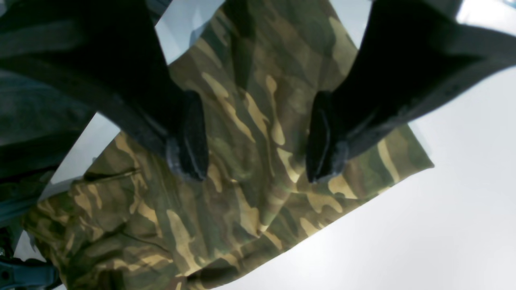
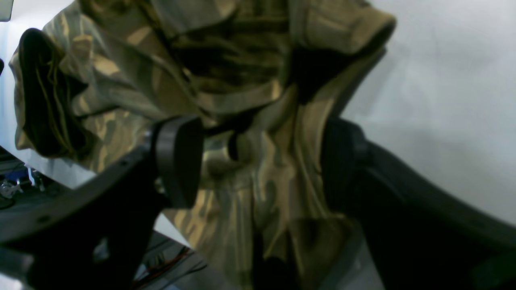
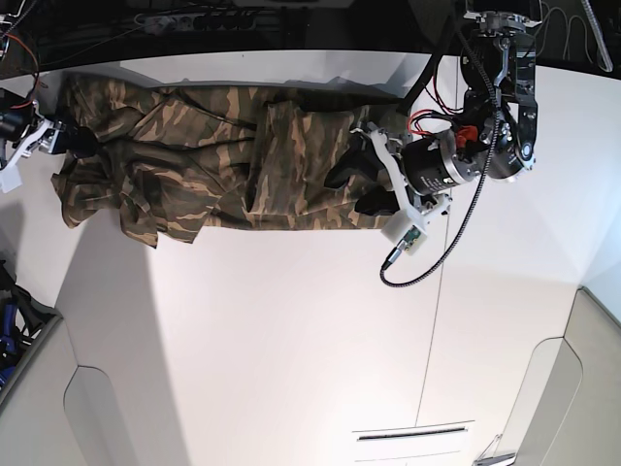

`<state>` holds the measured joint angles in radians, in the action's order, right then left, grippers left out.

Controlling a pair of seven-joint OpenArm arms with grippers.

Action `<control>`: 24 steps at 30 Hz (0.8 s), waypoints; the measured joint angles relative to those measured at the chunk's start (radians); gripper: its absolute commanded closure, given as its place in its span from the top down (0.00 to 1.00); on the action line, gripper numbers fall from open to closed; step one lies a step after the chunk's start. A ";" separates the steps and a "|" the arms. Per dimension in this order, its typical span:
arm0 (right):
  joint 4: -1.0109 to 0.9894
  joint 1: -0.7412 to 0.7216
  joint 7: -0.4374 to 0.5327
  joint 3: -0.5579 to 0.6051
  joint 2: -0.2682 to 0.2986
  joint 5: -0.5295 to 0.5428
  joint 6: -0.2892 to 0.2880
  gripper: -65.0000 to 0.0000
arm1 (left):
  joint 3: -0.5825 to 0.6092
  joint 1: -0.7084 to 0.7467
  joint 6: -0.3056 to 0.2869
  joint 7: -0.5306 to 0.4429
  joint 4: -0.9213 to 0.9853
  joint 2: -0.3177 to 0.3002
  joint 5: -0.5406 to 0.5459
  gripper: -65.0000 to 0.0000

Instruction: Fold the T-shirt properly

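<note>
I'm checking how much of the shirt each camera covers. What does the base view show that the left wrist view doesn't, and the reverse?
Only the base view: the whole T-shirt stretched in a rumpled band along the far edge of the white table, with the right hand at its other end.

Only the left wrist view: a close look between the open fingers of the left hand, at a hemmed corner of cloth lying flat.

Both: the camouflage cloth, the white tabletop, and the left hand over the shirt.
</note>
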<state>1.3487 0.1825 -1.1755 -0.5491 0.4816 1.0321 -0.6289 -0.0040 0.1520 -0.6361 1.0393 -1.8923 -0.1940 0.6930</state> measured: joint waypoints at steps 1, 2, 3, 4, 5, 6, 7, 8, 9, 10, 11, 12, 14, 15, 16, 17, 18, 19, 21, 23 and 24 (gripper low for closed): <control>0.000 0.000 0.000 0.000 -0.005 0.008 0.000 0.67 | 0.000 0.000 0.000 0.000 0.000 0.000 0.000 0.63; 0.000 0.000 -0.003 0.000 -0.011 0.018 0.000 0.67 | 0.000 0.000 0.000 0.000 0.000 0.000 0.000 0.63; 0.000 0.000 -0.003 0.000 -0.017 0.027 0.000 0.67 | 0.000 0.000 0.000 0.000 0.000 0.000 0.000 0.63; 0.000 0.000 -0.003 0.000 -0.023 0.031 0.000 0.67 | 0.000 0.000 0.000 0.000 0.000 0.000 0.000 0.63; 0.000 0.000 -0.003 0.000 -0.029 0.034 0.000 0.67 | 0.000 0.000 0.000 0.000 0.000 0.000 0.000 0.63; 0.000 0.000 -0.003 0.000 -0.035 0.038 0.000 0.67 | 0.000 0.000 0.000 0.000 0.000 0.000 0.000 0.63; 0.000 0.000 -0.003 0.000 -0.042 0.043 0.000 0.67 | 0.000 0.001 0.000 0.000 0.000 0.000 0.000 0.63; 0.000 0.000 -0.003 0.000 -0.052 0.047 0.000 0.67 | 0.000 0.003 0.000 0.000 0.000 0.000 0.000 0.63; 0.000 0.000 -0.003 0.000 -0.060 0.052 0.000 0.67 | 0.000 0.006 0.000 0.000 0.000 0.000 0.000 0.63; 0.000 -0.001 -0.002 0.001 -0.069 0.053 0.000 0.67 | 0.000 0.009 0.000 0.000 0.000 0.000 0.000 0.63; 0.000 -0.003 0.001 0.001 -0.078 0.054 0.000 0.67 | 0.000 0.012 0.000 0.000 0.000 0.000 0.000 0.63; 0.000 -0.005 0.005 0.001 -0.086 0.054 0.000 0.67 | 0.000 0.014 0.000 0.000 0.000 0.000 0.000 0.63; 0.000 -0.005 0.021 0.001 -0.101 0.055 0.000 0.67 | 0.000 0.014 0.000 0.000 0.000 0.000 0.000 0.63; 0.000 -0.005 0.023 0.001 -0.106 0.055 0.000 0.67 | 0.000 0.014 0.000 0.000 0.000 0.000 0.000 0.63; 0.000 -0.006 0.023 0.001 -0.108 0.055 0.000 0.67 | 0.000 0.014 0.000 0.000 0.000 0.000 0.000 0.63; 0.000 -0.011 0.022 0.001 -0.112 0.052 0.000 0.67 | 0.000 0.014 0.000 0.000 0.000 0.000 0.000 0.63; 0.000 -0.017 0.023 0.001 -0.116 0.042 0.000 0.67 | 0.000 0.014 0.000 0.000 0.000 0.000 0.000 0.63; 0.000 -0.026 0.022 0.001 -0.122 0.035 0.000 0.67 | 0.000 0.014 0.000 0.000 0.000 0.000 0.000 0.63; 0.000 -0.042 0.026 0.002 -0.134 0.014 0.000 0.67 | 0.000 0.014 0.000 0.000 0.000 0.000 0.000 0.63; 0.000 -0.050 0.027 0.006 -0.139 0.010 0.000 0.67 | 0.000 0.014 0.000 0.000 0.000 0.000 0.000 0.63; 0.000 -0.050 0.031 0.006 -0.138 0.010 0.000 0.67 | 0.000 0.014 0.000 0.000 0.000 0.000 0.000 0.63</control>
<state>1.3487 0.1326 -1.1450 -0.5426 0.3431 1.0416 -0.6289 -0.0040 0.1658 -0.6361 1.0393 -1.8923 -0.1944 0.6930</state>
